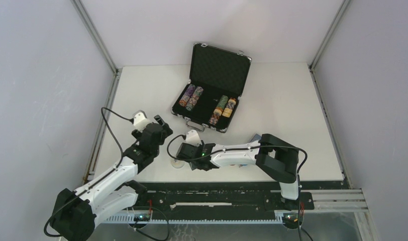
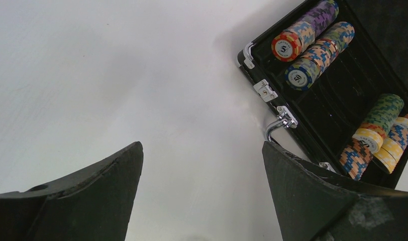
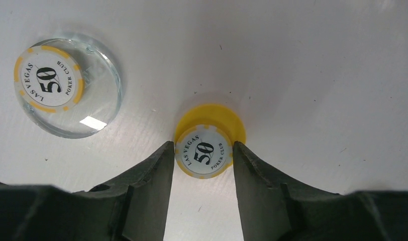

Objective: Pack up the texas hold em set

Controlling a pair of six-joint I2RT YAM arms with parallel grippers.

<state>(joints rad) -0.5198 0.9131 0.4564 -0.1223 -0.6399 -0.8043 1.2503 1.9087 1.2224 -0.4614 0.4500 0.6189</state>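
Note:
The black briefcase [image 1: 219,64] stands open at the back middle of the table, its silver handle [image 2: 278,123] facing me. Two pairs of multicoloured chip rolls lie in it, one left [image 1: 191,97] [image 2: 306,42] and one right [image 1: 222,109] [image 2: 379,134]. My right gripper [image 3: 203,145] [image 1: 186,152] is low at the table's front, closing on a yellow token [image 3: 210,135] marked 50. A clear token [image 3: 66,85] [image 1: 178,163] lies just beside it. My left gripper [image 2: 202,145] [image 1: 161,123] is open and empty above bare table, left of the case. No card deck shows.
A small grey-blue thing [image 1: 255,136] lies behind my right forearm. Grey walls with metal posts close in the table on three sides. A black rail [image 1: 217,193] runs along the near edge.

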